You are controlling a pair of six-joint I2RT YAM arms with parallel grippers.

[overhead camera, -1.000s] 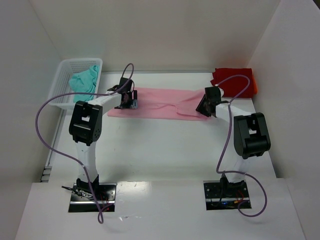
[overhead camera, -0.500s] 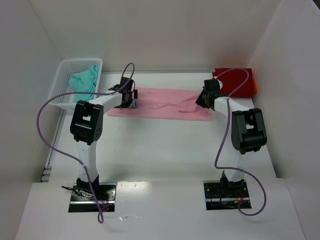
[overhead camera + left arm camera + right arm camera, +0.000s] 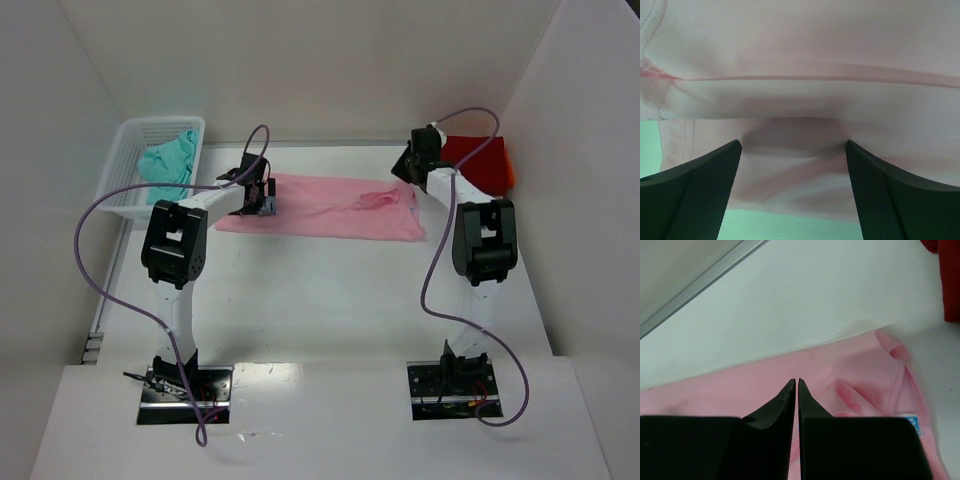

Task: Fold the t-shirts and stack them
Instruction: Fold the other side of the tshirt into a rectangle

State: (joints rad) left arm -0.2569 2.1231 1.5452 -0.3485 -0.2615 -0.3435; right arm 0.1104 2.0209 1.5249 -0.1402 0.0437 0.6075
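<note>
L jaws wide over light pink cloth t-shirt (image 3: pixel 800 60) (wrist cam); R jaws closed tip-to-tip above it. Teal cloth shirt (image 3: pixel 168 160): top cam only.

White table (image 3: pixel 330 290), plain white walls (image 3: pixel 300 60) on three sides, even light.

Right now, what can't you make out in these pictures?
- Teal t-shirt, top view: lower part sunk inside the basket.
- Red t-shirt: right arm covers one corner in top view; frame edge cuts it in right wrist view.
- Pink t-shirt, left wrist view: only a close patch shows.
</note>
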